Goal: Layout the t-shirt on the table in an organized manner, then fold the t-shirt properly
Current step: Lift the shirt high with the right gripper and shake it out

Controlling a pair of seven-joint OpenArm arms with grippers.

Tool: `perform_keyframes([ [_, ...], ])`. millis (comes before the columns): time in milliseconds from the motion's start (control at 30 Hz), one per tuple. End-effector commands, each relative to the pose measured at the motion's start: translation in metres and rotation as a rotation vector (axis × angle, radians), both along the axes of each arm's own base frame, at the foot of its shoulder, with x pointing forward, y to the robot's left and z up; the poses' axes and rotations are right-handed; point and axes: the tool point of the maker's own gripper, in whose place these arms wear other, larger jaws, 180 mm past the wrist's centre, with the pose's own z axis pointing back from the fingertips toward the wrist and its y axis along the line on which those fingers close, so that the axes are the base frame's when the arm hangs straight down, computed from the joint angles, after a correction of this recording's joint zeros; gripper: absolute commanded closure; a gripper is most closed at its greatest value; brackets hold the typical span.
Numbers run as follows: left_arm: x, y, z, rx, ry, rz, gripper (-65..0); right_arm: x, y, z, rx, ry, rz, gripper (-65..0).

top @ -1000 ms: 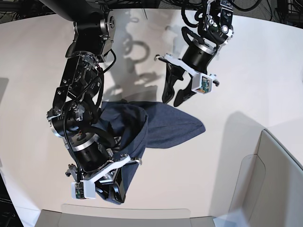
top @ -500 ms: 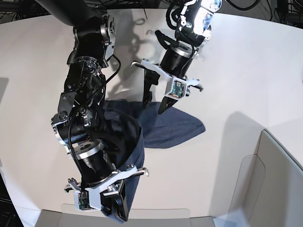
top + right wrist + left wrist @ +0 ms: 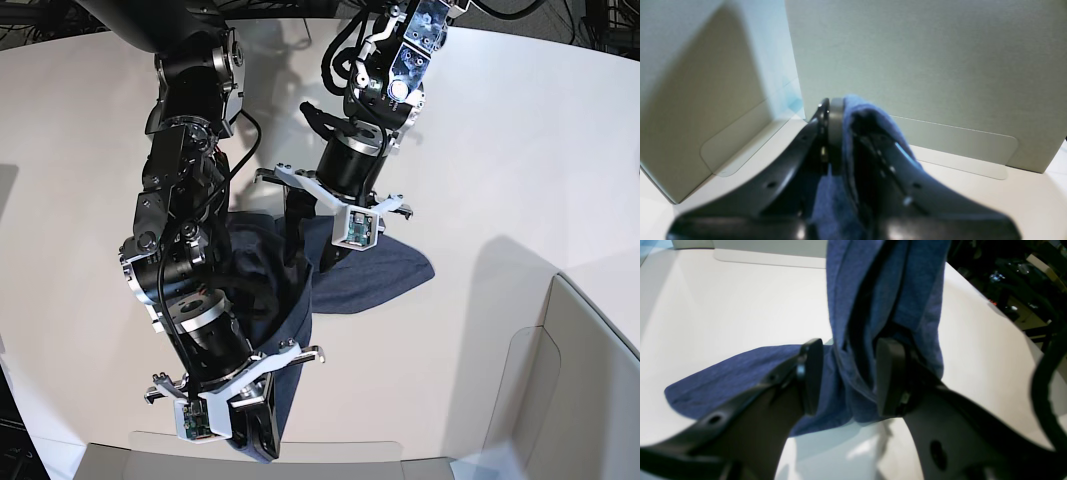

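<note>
Two end effectors | right (image 3: 840,133) pinching t-shirt (image 3: 370,265) | left (image 3: 848,376) spread astride a fold | table (image 3: 520,150)

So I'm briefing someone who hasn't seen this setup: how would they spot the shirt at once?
Start from the big smooth off-white table. Near its middle, between the two black robot arms, lies the dark heathered navy-blue fabric t-shirt, one end lifted by the right gripper, which is shut on it. It is the only soft, blue thing there; the open left gripper straddles a raised fold.
</note>
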Motion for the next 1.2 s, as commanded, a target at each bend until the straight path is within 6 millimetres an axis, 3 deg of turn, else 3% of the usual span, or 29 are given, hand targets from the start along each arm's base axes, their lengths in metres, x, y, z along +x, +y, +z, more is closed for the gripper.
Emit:
perform_keyframes([
  [0, 0.001, -0.005, 0.017, -0.025, -0.054, -0.008, -26.0, -0.003, 0.002, 0.024, 0.024, -0.076, 0.01, 0.0],
  [167, 0.001, -0.007, 0.015, -0.026, -0.051, -0.009, -26.0, -0.002, 0.0, 0.023, 0.006, -0.077, -0.008, 0.0],
  [400, 0.007, -0.015, -0.003, -0.02, -0.002, -0.009, -25.8, -0.002, -0.004, 0.019, 0.009, -0.068, -0.018, 0.0],
  [567, 0.014, -0.014, -0.002, -0.02, -0.043, 0.005, -25.8, -0.002, -0.004, 0.018, 0.007, -0.066, -0.02, 0.0],
  [833, 0.018, -0.017, -0.032, 0.012, -0.007, 0.009, -25.8, -0.003, -0.003, 0.019, 0.005, -0.07, -0.019, 0.0],
  [1167, 0.019, -0.018, -0.032, 0.014, -0.02, 0.007, -25.7, -0.01, -0.006, 0.023, 0.009, -0.088, -0.024, 0.0],
])
